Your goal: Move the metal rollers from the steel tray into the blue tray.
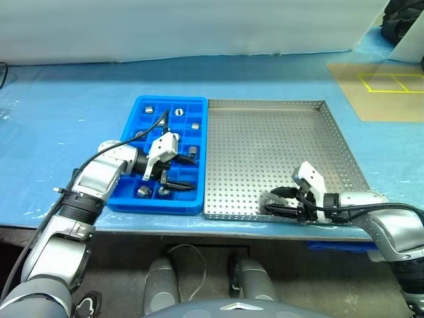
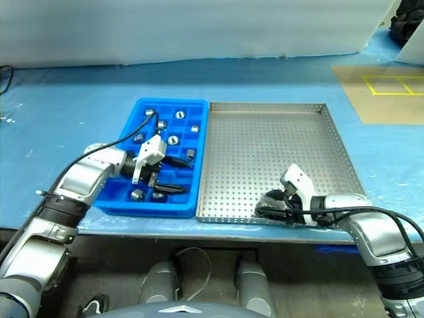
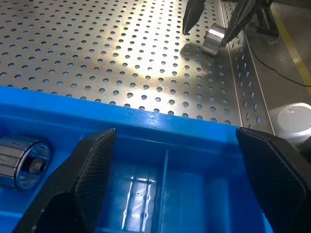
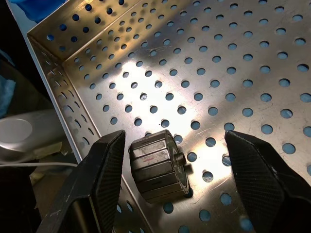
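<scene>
1. Steel tray (image 1: pixel 278 139) holds one roller (image 4: pixel 158 164) near its front rim, between the spread fingers of the right gripper (image 4: pixel 172 182), not pinched.
2. Blue tray (image 1: pixel 142 109) holds several rollers (image 1: pixel 150 107).
3. Left gripper (image 3: pixel 175 187) hangs over it, fingers spread, empty.

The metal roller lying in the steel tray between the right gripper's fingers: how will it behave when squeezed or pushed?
The roller is probably stiff and heavy for its size, being solid-looking shiny metal. It lies on its curved side on the steel tray, so a nudge may roll it. Its grooved surface could slip between the right gripper's open fingers.
</scene>
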`<state>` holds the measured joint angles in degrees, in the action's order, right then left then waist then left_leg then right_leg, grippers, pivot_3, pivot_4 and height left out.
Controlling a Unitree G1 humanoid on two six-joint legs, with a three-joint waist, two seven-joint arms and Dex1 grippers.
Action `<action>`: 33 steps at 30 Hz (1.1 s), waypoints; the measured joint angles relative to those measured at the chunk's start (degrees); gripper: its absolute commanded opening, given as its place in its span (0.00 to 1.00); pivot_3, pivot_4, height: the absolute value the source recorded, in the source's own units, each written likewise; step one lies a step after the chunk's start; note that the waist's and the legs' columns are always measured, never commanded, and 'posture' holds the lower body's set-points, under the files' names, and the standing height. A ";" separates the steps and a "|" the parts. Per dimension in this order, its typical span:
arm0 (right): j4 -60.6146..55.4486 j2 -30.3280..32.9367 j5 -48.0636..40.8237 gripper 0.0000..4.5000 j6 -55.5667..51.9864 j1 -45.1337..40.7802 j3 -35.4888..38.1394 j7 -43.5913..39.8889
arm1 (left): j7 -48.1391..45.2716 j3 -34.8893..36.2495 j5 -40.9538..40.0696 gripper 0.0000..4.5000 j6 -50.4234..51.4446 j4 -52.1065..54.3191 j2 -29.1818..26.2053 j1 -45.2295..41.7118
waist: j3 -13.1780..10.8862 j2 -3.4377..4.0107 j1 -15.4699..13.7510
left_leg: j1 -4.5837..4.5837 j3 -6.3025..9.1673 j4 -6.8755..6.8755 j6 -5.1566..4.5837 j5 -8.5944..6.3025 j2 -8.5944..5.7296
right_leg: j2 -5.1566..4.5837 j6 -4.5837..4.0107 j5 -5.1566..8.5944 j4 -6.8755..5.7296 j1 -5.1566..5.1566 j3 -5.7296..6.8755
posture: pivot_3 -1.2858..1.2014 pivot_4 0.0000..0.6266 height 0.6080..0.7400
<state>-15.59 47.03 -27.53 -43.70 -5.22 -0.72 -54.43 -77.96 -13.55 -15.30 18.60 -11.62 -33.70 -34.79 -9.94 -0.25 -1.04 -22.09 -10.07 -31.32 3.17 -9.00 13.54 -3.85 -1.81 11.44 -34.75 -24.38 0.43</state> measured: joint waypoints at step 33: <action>13.93 -25.02 1.96 0.23 -0.25 -31.89 -12.33 1.93 | 3.82 9.21 1.70 0.94 -3.20 -8.30 -10.14 -3.48 | 0.06 0.03 -1.77 | -0.06 0.04 0.06 0.33 0.19 0.14 | 0.06 -0.29 -0.13 -0.03 -0.03 0.19 | 0.47 0.24 1.00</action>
<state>-1.66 22.01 -25.57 -43.95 -37.11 -13.05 -52.50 -74.14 -4.34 -13.60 15.40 -19.93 -43.84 -38.27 -9.87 -0.22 -2.81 -22.15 -10.04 -31.26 3.49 -8.81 13.67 -3.79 -2.10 11.31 -34.78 -24.40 0.61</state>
